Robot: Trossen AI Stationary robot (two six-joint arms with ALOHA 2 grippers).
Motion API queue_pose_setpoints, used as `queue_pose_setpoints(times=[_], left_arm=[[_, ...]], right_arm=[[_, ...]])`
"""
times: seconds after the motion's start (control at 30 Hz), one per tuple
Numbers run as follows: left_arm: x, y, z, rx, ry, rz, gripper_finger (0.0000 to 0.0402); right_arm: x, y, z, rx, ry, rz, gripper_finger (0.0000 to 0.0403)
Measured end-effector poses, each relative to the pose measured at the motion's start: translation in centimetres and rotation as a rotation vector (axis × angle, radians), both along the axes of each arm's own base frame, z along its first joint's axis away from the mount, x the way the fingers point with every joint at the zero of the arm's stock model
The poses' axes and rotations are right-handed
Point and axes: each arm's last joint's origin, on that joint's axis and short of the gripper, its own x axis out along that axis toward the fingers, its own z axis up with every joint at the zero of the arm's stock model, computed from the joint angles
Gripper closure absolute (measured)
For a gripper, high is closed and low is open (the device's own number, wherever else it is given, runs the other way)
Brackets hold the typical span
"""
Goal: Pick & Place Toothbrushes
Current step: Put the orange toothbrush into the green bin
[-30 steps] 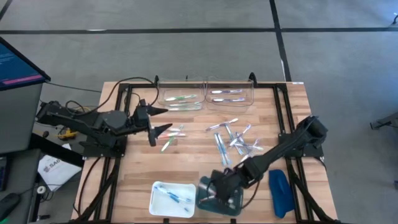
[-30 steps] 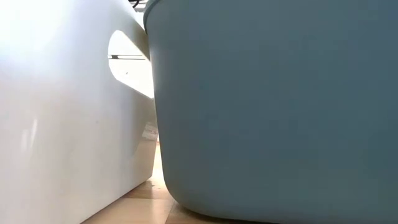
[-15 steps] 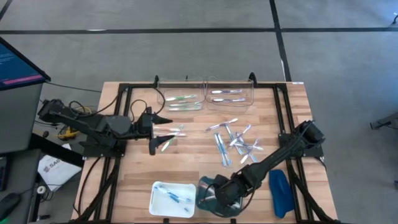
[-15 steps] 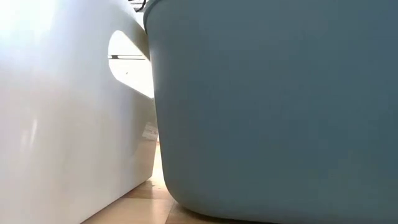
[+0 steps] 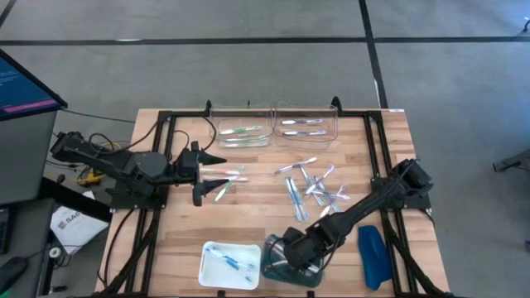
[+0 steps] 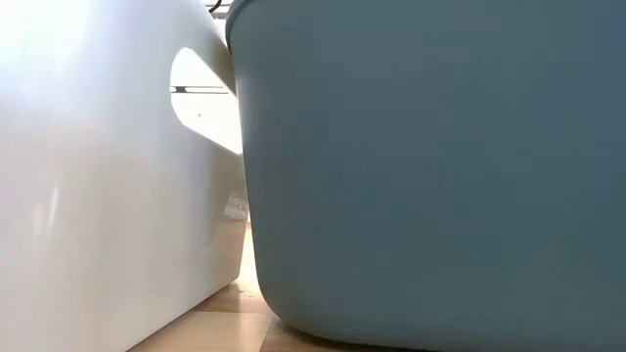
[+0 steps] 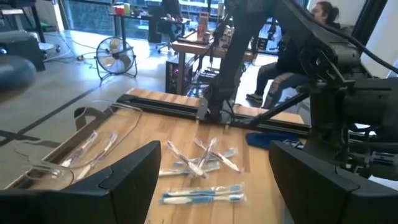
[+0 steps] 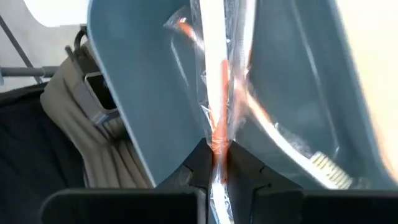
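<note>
Currently the right gripper (image 8: 216, 163) is clamped on an orange-handled toothbrush (image 8: 217, 81) in a clear wrapper, held directly over the grey-blue bin (image 5: 273, 266) at the near edge of the table (image 5: 248, 219). The wrapped brush's long axis runs straight out from the fingertips into the bin's mouth. A second orange brush (image 8: 292, 140) with white bristles already lies on the bin floor. The coming move is judged to be a release: the brush is already above the bin interior, so the fingers need only part.

Beside it along the near edge, the white tray (image 5: 225, 263) holds blue brushes. A dark-blue oblong object (image 5: 374, 255) lies toward the near right corner.

At mid-table, a loose cluster of wrapped toothbrushes (image 5: 308, 186) lies right of centre, their axes crossing at varied angles. The left gripper (image 5: 209, 175) stands wide open with nothing between its fingers, just beside a small group of brushes (image 5: 228, 178) left of centre; it is the nearer arm to that group.

At the far edge, two clear containers (image 5: 273, 124) each hold brushes lying parallel to that edge.

View differences: only the right wrist view shows the grip and the bin's contents. The overhead view shows layout, but the arm hides the grip. The low view is blocked by the walls of the bin and tray.
</note>
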Motion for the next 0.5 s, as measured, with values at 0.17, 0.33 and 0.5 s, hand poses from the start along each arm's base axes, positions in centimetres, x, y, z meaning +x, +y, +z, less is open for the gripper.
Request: queue_pose_setpoints(times=[0.17, 0.33, 0.5], left_arm=[[0.00, 0.00, -0.02, 0.002, 0.002, 0.000, 0.0109], [0.00, 0.01, -0.04, -0.003, 0.003, 0.001, 0.0109], [-0.01, 0.00, -0.04, -0.006, 0.002, 0.001, 0.0109]], right_arm=[[0.02, -0.03, 0.00, -0.007, -0.005, -0.004, 0.0381], [0.10, -0.10, -0.29, -0.043, -0.014, -0.019, 0.0380], [-0.02, 0.02, -0.33, -0.050, -0.012, -0.016, 0.0380]])
